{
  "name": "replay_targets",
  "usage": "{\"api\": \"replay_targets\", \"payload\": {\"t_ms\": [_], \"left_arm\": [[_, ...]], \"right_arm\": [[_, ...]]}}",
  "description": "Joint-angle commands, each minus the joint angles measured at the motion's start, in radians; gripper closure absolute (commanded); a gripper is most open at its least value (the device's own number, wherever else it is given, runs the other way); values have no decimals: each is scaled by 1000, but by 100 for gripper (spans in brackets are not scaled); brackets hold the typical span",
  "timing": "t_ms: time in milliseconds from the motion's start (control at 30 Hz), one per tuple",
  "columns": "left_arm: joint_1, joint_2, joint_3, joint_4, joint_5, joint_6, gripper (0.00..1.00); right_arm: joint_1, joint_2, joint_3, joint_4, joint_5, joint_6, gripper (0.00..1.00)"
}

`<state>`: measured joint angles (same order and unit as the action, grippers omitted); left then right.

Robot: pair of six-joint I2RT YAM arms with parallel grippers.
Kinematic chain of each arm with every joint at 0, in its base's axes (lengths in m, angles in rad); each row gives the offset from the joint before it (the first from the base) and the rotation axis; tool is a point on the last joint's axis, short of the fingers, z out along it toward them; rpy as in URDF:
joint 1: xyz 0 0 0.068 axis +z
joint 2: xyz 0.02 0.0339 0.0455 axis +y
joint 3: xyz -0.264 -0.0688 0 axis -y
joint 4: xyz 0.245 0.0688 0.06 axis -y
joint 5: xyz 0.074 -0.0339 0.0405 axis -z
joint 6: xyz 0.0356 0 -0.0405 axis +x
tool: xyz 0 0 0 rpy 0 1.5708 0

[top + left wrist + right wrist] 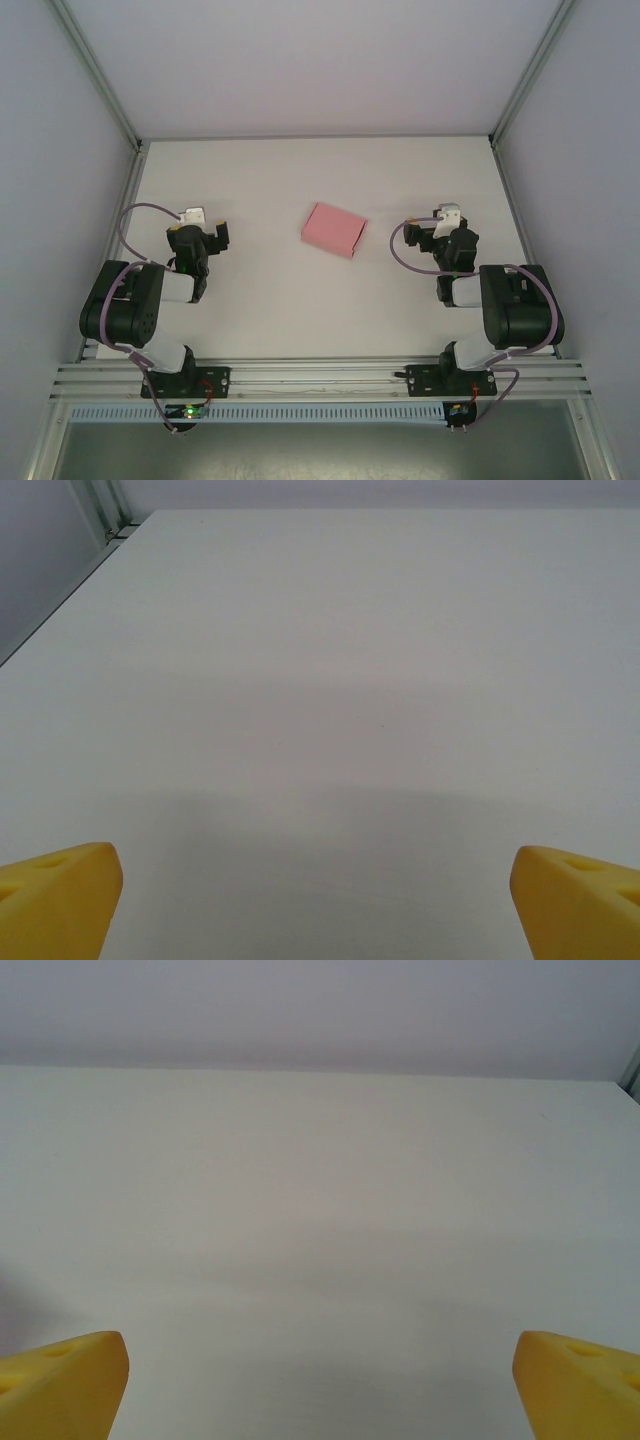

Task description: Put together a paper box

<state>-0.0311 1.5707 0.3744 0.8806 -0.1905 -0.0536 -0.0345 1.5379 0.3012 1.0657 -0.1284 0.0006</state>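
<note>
Pink paper box (335, 229) lies mid-surface (270, 300) btw the arms, w/ left claw (200, 236) and right claw (447, 236) both wide, empty, well apart from it.

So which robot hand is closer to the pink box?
The right gripper, by a little. It sits open to the right of the pink box, with bare table between them. The left gripper sits farther off on the box's left, open too. Neither touches it.
</note>
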Motion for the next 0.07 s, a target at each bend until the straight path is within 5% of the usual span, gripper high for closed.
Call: {"api": "replay_targets", "payload": {"t_ms": [0, 33], "left_arm": [[7, -14, 5, 23, -4, -10, 0], [7, -15, 6, 18, -3, -9, 0]], "right_arm": [[12, -15, 14, 5, 13, -1, 2], [11, -17, 13, 5, 13, -1, 2]]}}
